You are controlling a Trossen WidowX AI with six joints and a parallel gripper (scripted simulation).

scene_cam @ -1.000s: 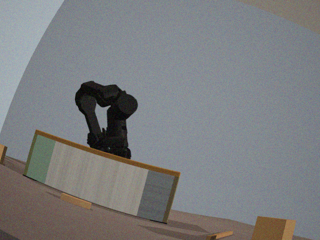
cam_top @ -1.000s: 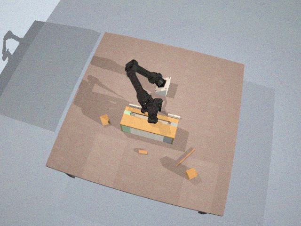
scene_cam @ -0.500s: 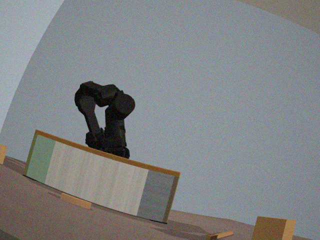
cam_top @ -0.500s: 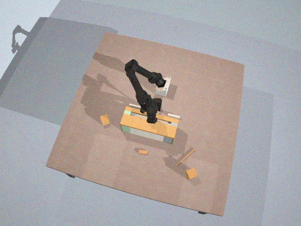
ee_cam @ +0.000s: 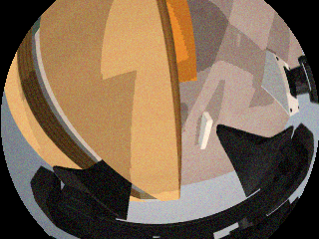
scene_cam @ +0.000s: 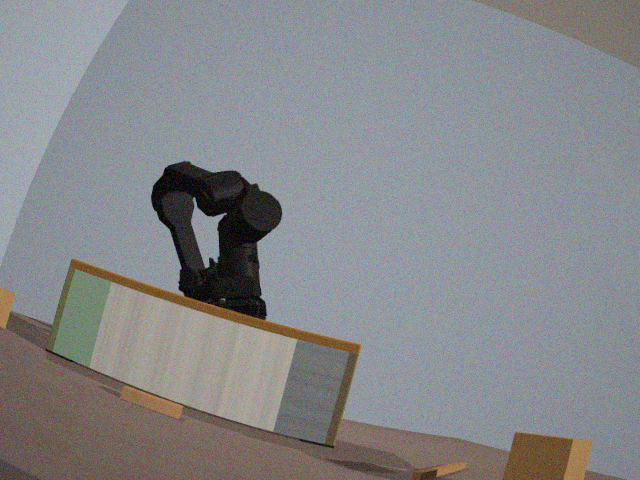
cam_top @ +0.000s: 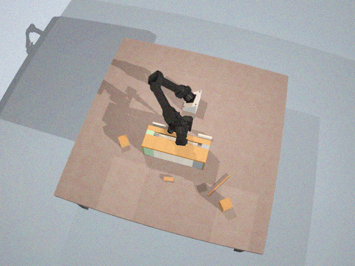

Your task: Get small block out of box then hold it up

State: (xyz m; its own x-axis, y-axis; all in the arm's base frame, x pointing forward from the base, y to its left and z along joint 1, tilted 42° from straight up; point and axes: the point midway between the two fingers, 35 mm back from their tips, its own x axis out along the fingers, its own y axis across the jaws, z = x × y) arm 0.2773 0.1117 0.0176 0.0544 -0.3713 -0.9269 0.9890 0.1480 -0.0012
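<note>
The box has an orange top, a green end and a grey end. My gripper is open and empty. It hangs over the box's rear top edge, near the middle of its length, with one finger over the top and one over the table behind. The small block and the shelf are hidden in every view.
Two white strips lie behind the box. Orange cubes, a flat orange piece and a thin stick lie on the table. The arm's white base stands behind.
</note>
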